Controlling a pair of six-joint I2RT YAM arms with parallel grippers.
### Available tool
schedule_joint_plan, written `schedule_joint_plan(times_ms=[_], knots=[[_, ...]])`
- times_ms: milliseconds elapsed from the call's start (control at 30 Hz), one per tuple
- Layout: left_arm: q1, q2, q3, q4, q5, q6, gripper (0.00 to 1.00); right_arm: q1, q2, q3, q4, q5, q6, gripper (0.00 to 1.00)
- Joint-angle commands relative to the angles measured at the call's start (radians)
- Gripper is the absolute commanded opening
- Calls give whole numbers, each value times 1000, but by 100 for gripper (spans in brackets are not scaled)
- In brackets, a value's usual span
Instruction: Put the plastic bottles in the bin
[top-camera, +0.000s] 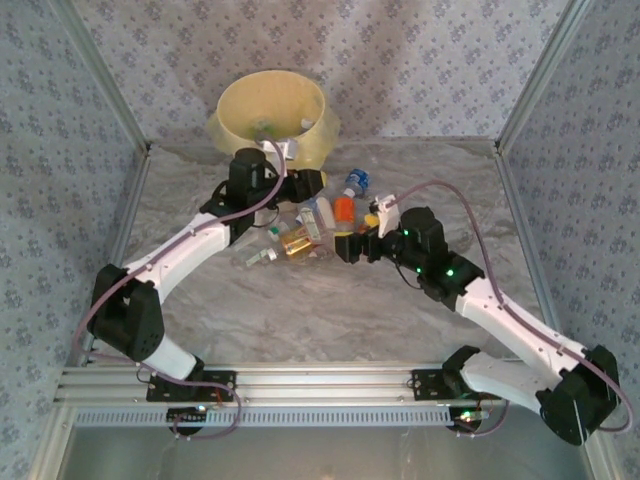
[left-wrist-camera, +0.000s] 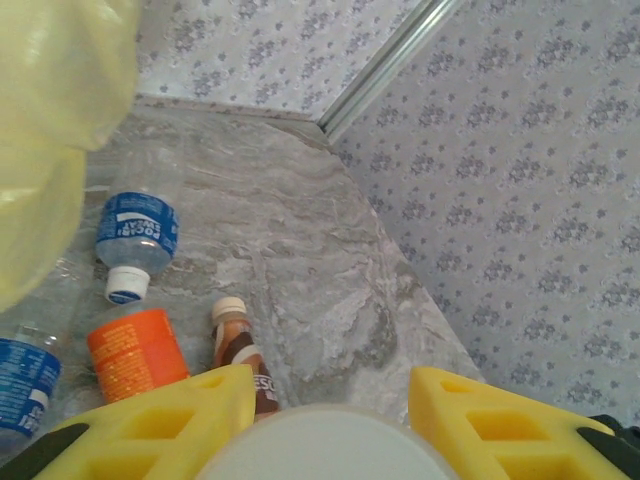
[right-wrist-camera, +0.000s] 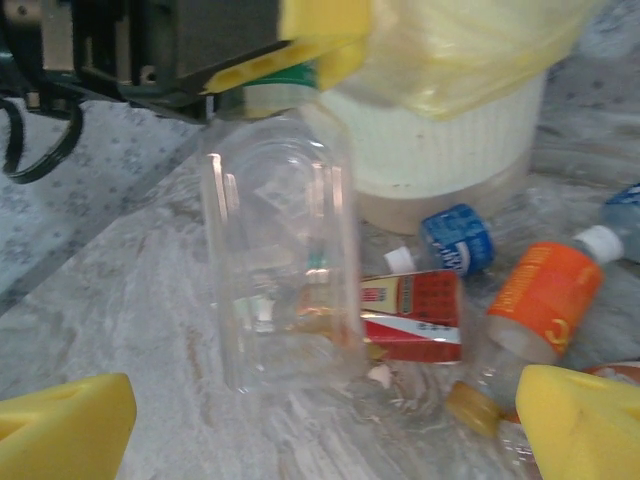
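1 clear square plastic bottle (right-wrist-camera: 280, 250) stands upright beside the round cream-yellow bin (top-camera: 232, 120), pinched at its cap by the left claw (left-wrist-camera: 330, 405); it should rise above the rim before release; right claw (right-wrist-camera: 322, 425) spread

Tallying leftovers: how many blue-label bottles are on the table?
2: one blue-label bottle beside the bin; the second next to the orange bottle; others may be hidden.

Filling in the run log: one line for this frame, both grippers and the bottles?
left gripper: shut on upright clear bottle | right gripper: open, empty | other bottles: on table beside bin
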Motion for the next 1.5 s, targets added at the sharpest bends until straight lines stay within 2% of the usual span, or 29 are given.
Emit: schedule_joint_plan(times_ms=[0,133,233,500,667,833,1000,1200,1467], knots=[[17,-9,38,-3,-16,26,37,-13,-51,-45,30,146,-3,100],[28,-23,55,-21,-28,46,37,-25,-88,-85,45,281,49,100],[36,-42,78,-44,-61,77,37,-37,-101,-102,50,318,77,100],[40,-116,136,5,-309,213,37,-58,-115,-132,94,367,125,100],[44,-113,210,90,-406,302,38,-68,-117,-134,99,369,138,100],[54,-54,328,119,-426,417,38,-71,-119,-136,88,368,143,100],[72,31,440,189,-510,522,38,-73,-119,-138,90,374,149,100],[124,140,549,243,-533,536,38,-78,-115,-135,95,368,155,100],[169,252,618,135,-587,504,38,-82,-116,-131,82,365,154,100]])
